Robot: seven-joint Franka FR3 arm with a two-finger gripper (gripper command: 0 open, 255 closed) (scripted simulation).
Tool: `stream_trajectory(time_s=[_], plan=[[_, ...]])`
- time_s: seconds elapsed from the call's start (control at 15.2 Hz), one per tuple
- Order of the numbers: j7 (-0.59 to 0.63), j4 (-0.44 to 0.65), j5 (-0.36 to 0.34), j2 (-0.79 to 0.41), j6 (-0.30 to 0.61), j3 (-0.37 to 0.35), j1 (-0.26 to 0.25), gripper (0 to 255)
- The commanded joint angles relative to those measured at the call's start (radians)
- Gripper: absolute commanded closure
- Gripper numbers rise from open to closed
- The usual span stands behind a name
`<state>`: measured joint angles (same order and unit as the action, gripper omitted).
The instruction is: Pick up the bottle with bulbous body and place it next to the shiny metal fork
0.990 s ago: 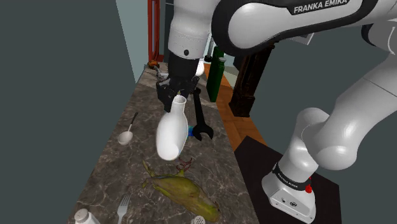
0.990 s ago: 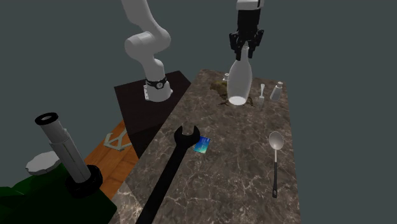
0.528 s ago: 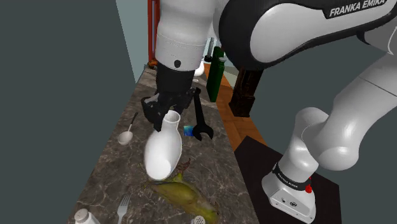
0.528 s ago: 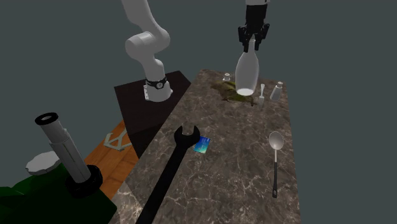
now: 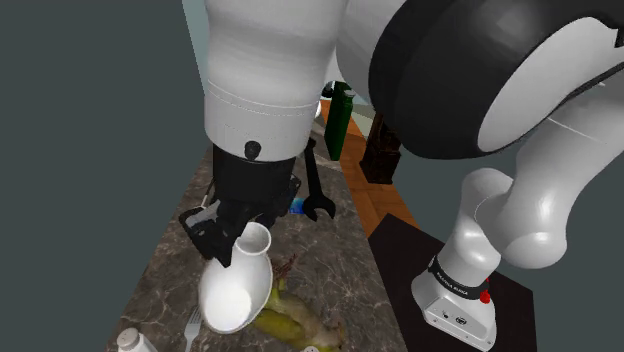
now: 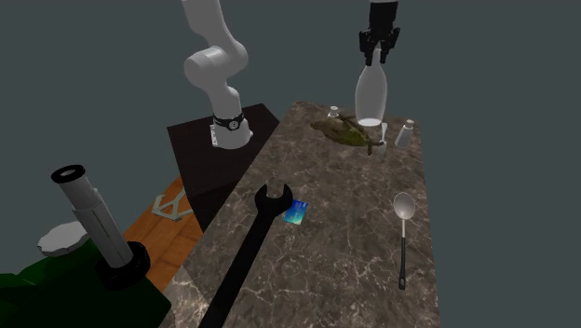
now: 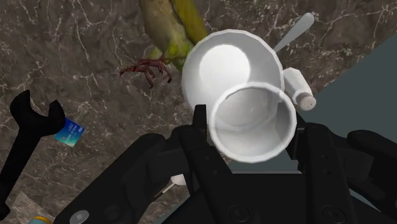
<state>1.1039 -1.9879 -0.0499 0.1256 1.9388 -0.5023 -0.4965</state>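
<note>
A white bottle with a bulbous body (image 5: 236, 292) hangs by its neck from my black gripper (image 5: 238, 236), which is shut on it. The bottle is off the marble counter and roughly upright, its base over the end of the yellow-green bird beside the metal fork (image 5: 192, 323). In the second exterior view the bottle (image 6: 371, 93) hangs under the gripper (image 6: 379, 48), and the fork (image 6: 381, 143) shows just past its base. In the wrist view the fingers (image 7: 202, 145) clasp the bottle's open neck (image 7: 254, 122), with the fork's handle (image 7: 296, 30) beyond the body.
A yellow-green bird lies beside the fork, and a white shaker (image 6: 406, 133) stands at the counter's corner. A black wrench (image 6: 249, 247), a blue card (image 6: 297, 211) and a spoon (image 6: 403, 209) lie further along. A dark green bottle (image 5: 338, 115) stands off the counter's far end.
The arm has carried the bottle toward the shoulder view's lower left, from above the wrench end to over the bird and fork. The grip has stayed the same.
</note>
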Motion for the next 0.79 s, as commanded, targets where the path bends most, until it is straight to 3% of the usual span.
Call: stream_trajectory(time_s=[0.0,0.4,0.73], plan=[[0.055,0.048,-0.021,-0.04,-0.017,-0.03,-0.016,255],[0.238,0.215,-0.118,-0.201,-0.07,-0.115,-0.092,255],[0.382,0.4,-0.225,-0.368,-0.143,-0.155,-0.196,255]])
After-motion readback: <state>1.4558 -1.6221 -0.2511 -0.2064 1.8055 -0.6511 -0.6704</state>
